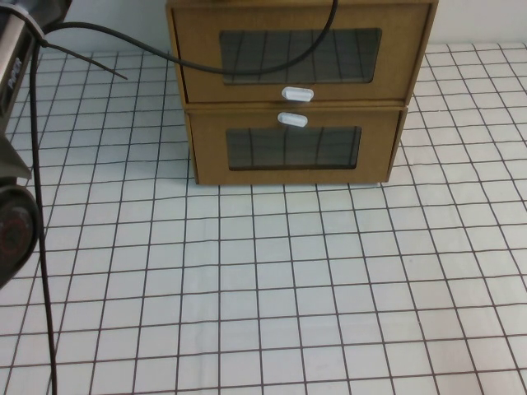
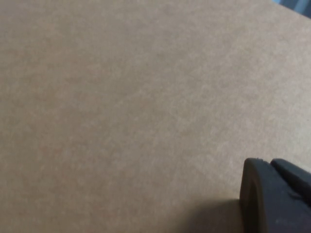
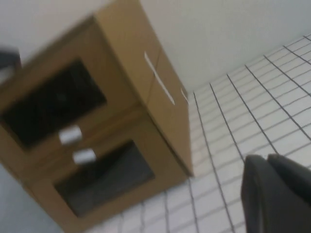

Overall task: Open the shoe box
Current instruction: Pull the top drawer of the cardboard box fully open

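Two brown cardboard shoe boxes stand stacked at the back of the table, the upper box on the lower box. Each has a dark window and a white handle, and both fronts are closed. My left gripper is outside the high view. It hovers close over a plain cardboard surface, fingers together and empty. My right gripper is off to the boxes' right, above the table, shut and empty. From there the stack shows at an angle.
A white cloth with a dark grid covers the table. The left arm's dark body stands at the left edge, and its black cable runs across the upper box's front. A pale wall rises behind the boxes.
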Tool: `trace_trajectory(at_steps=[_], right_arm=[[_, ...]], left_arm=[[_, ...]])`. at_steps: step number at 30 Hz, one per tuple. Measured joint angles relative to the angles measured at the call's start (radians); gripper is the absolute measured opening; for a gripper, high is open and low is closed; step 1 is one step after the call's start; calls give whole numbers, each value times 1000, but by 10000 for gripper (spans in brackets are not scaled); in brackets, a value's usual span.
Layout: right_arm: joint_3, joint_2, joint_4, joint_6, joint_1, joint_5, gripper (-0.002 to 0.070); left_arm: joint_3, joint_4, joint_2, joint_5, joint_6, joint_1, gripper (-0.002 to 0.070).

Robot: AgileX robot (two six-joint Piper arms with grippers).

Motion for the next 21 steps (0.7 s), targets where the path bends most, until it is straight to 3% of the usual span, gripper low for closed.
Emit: trace_trajectory(at_steps=[3, 6, 11, 21], right_arm=[[0, 0, 192, 0, 0, -89, -13], [0, 0, 269, 0, 0, -110, -13], [-62, 23, 308, 0, 0, 46, -13], [-389, 464, 41, -33, 0, 451, -13]], left_arm=[[0, 0, 0, 0, -5, -1, -3], [0, 0, 0, -2, -11, -1, -3], [0, 0, 0, -2, -15, -1, -3], [0, 0, 2, 0, -17, -1, -3]])
